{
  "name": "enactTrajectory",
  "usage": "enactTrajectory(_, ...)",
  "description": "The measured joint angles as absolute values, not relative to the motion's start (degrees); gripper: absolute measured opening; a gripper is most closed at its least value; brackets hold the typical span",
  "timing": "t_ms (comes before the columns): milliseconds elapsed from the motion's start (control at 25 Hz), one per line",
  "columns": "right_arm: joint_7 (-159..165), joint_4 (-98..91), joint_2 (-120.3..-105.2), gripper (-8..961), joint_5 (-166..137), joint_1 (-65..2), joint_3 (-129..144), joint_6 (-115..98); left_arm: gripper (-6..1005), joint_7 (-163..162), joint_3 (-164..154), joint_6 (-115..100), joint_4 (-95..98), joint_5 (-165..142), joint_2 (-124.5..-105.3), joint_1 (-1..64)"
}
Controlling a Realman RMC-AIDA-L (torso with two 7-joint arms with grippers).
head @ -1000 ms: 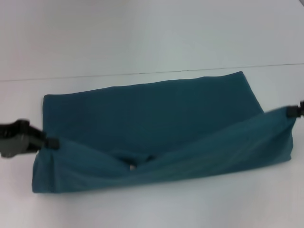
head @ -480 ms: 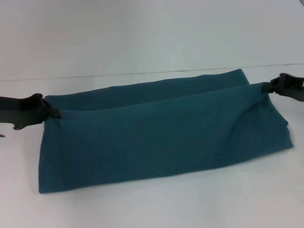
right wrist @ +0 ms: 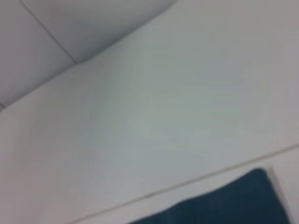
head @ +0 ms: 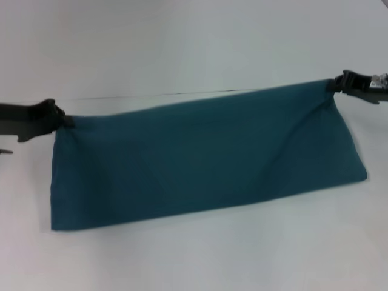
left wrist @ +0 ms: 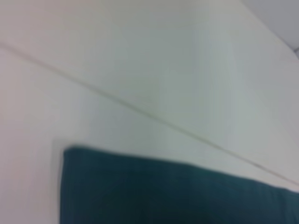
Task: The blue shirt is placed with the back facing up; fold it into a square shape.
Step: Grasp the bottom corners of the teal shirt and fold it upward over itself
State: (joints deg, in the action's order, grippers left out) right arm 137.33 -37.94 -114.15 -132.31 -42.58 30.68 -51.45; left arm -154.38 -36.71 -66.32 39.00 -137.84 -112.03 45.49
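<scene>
The blue shirt (head: pixel 206 157) is a long teal band folded lengthwise, its far edge stretched taut between both grippers and its near edge resting on the white table. My left gripper (head: pixel 65 119) is shut on the far left corner. At the far right corner, my right gripper (head: pixel 335 85) is shut on the cloth. The left wrist view shows a corner of the blue shirt (left wrist: pixel 177 191) on the table. A smaller corner of the blue shirt (right wrist: pixel 233 200) shows in the right wrist view. No fingers appear in either wrist view.
The white table (head: pixel 194 260) spreads all around the shirt. A thin seam line (head: pixel 182 94) runs across the table just behind the shirt's far edge.
Both grippers carried the shirt's near edge up and away from me over the far half. The earlier sagging fold with the collar opening is now covered by a flat, taut layer.
</scene>
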Motion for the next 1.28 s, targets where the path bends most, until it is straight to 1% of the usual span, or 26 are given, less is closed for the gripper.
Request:
enactTrajectory(120,137.25,-37.62,-114.34,34,-132.29,-43.41,32.69,-46.97,37,-154.36,-38.21,-63.8,38.16,-138.19,-111.53,46.55)
enactTrajectory(280,137.08,-35.53,-114.72,34,-132.5,-45.32,37.34,-40.32,37,-154.38,-40.08,-58.1,35.91,-139.96,-111.38,48.55)
enactTrajectory(520,136.96,-29.41,-115.75,34,-132.89,-47.96,44.04,-27.06,37,-154.38,-40.57,-50.03,31.41,-143.86,-112.25,50.69)
enactTrajectory(760,137.94,-31.9,-116.58,34,-132.59,-48.44,45.12,-26.62,39,-154.56,-40.15,-49.67,32.14,-144.14,-112.47,50.35)
enactTrajectory(1080,138.09,-31.33,-116.6,34,-132.98,-50.03,45.3,-24.05,58,-154.96,-40.46,-48.3,32.71,-144.18,-112.47,50.51)
enactTrajectory(1280,137.8,-27.85,-116.25,36,-133.06,-50.85,46.56,-20.26,79,-154.58,-40.57,-46.01,32.37,-144.21,-113.23,50.52)
